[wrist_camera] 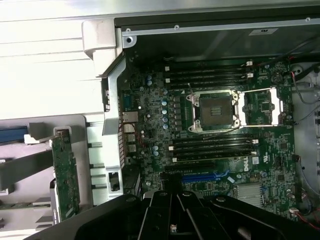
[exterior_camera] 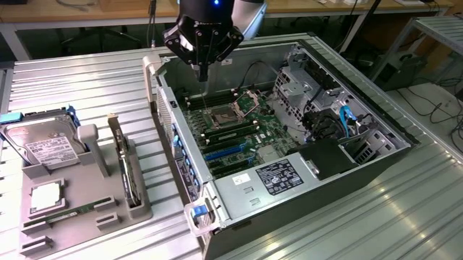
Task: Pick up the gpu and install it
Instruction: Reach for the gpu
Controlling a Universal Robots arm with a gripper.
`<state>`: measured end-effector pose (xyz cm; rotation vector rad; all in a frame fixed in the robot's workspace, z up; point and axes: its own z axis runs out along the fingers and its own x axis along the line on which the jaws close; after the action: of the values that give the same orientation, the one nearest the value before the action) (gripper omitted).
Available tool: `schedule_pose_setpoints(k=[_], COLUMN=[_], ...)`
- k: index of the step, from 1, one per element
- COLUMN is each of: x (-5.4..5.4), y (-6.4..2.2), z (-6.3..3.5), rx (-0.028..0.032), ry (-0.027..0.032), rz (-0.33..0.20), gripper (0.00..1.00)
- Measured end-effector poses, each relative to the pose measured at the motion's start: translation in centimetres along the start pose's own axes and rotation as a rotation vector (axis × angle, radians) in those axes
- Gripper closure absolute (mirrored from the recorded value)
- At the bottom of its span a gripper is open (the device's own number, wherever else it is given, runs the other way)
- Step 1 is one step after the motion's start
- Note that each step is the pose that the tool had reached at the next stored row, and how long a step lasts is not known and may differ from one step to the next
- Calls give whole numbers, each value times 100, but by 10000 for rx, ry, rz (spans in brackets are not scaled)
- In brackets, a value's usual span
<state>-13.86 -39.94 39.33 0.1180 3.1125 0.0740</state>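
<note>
Our one arm (exterior_camera: pixel 252 16) reaches in at the top of the exterior view, and we see its black gripper (exterior_camera: pixel 203 76) pointing straight down. The jaws are pressed together, meeting tip to tip in one narrow point below the wider dark housing.

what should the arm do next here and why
Probably swing toward the exterior view's left, over the graphics card: the gripper hangs shut and empty above the open computer case, while that card stands upright in its grey holder.
</note>
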Motion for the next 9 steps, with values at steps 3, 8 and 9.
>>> schedule_pose_setpoints(k=[3,8,9], x=[6,16,18], y=[-1,-2,-2], z=[0,-1,-1], rx=[0,0,0], ry=[0,0,0], rz=[0,0,0], gripper=[89,89,89])
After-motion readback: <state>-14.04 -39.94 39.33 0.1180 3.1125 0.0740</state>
